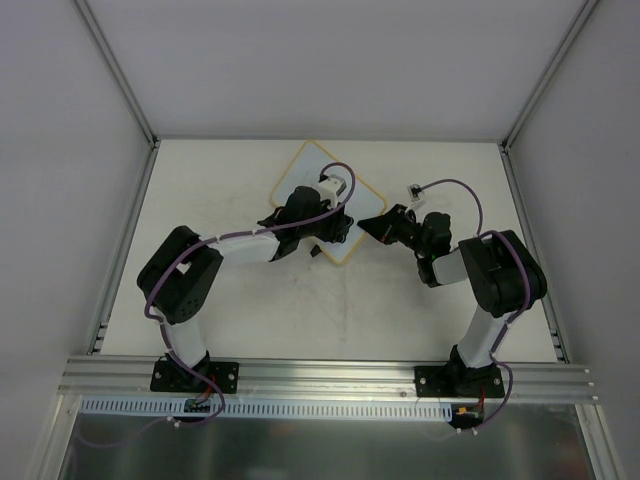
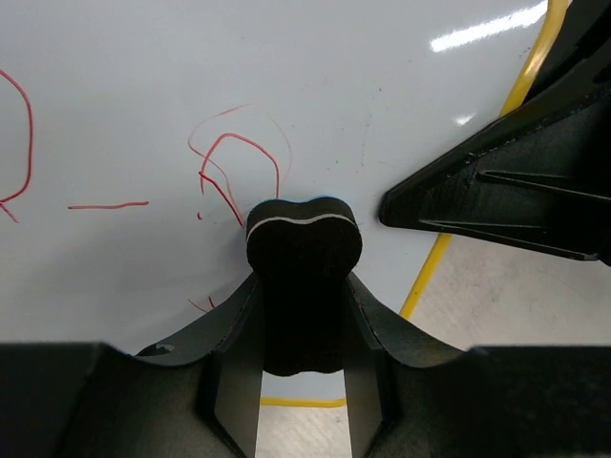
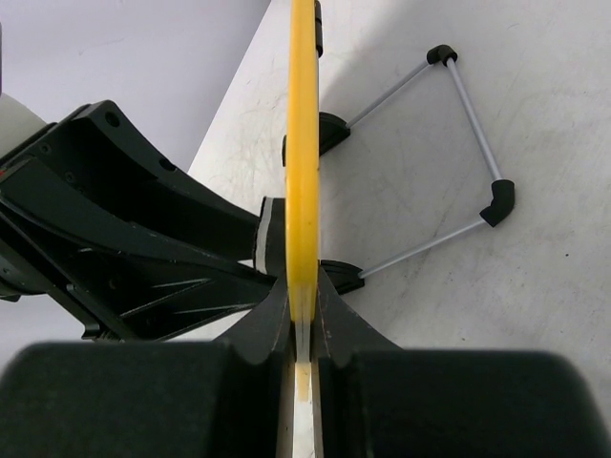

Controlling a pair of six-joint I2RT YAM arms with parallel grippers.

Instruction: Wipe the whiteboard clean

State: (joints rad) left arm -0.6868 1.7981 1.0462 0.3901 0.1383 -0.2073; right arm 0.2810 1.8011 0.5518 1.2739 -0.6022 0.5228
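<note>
The whiteboard (image 1: 312, 165) lies turned like a diamond at the back middle of the table, with a yellow frame. Red scribbles (image 2: 239, 157) cross its white surface (image 2: 334, 95). My left gripper (image 1: 335, 232) (image 2: 304, 296) is over the board, shut on a small black eraser (image 2: 304, 239) whose tip rests by the scribbles near the board's corner. My right gripper (image 1: 365, 228) (image 3: 303, 305) is shut on the board's right edge, with the yellow frame (image 3: 303, 143) edge-on between its jaws. Its fingers (image 2: 496, 200) show at the right of the left wrist view.
A thin wire stand (image 3: 468, 162) with black corner clips sticks out from under the board onto the table (image 1: 250, 300). White walls close in the back and both sides. An aluminium rail (image 1: 320, 375) runs along the near edge by the arm bases.
</note>
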